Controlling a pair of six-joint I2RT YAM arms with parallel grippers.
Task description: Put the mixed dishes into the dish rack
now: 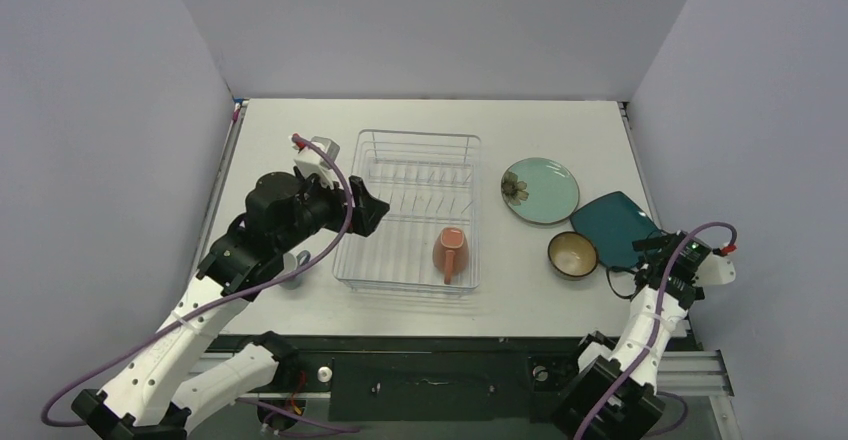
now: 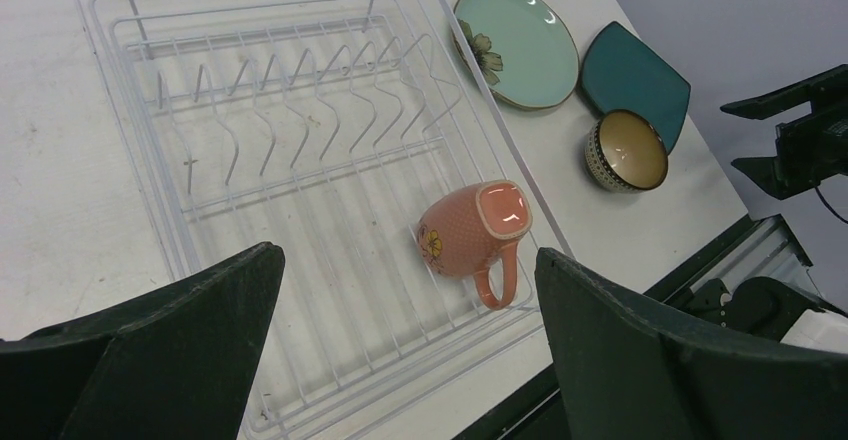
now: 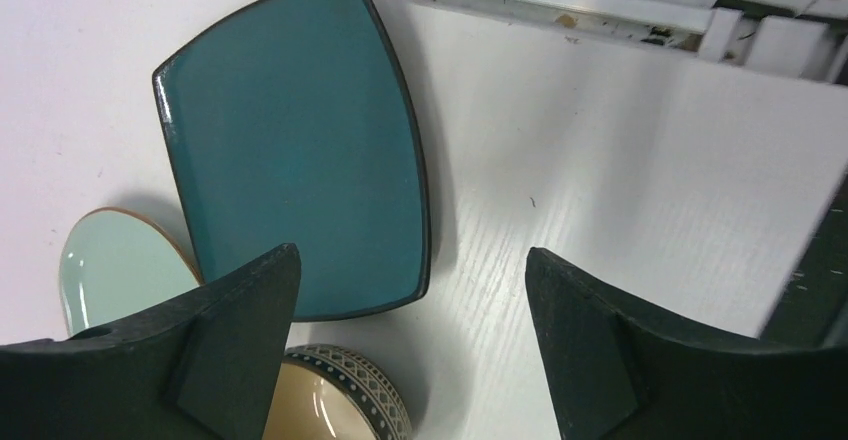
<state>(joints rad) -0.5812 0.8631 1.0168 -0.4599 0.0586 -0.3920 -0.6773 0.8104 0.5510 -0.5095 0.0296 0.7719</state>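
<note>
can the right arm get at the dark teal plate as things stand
Probably yes. The right claw hangs open over the dark plate at its edge, and nothing lies on it. The bowl sits close by one corner.

The white table (image 1: 290,130) bears the dish rack (image 1: 418,135) at centre; round plate (image 1: 545,195), squarish plate (image 1: 615,225) and bowl (image 1: 572,254) lie right.

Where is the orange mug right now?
In the top view, the salmon-orange mug stands upside down inside the dish rack, in its near right corner. The brown bowl sits on the table just outside, to its right.
</note>
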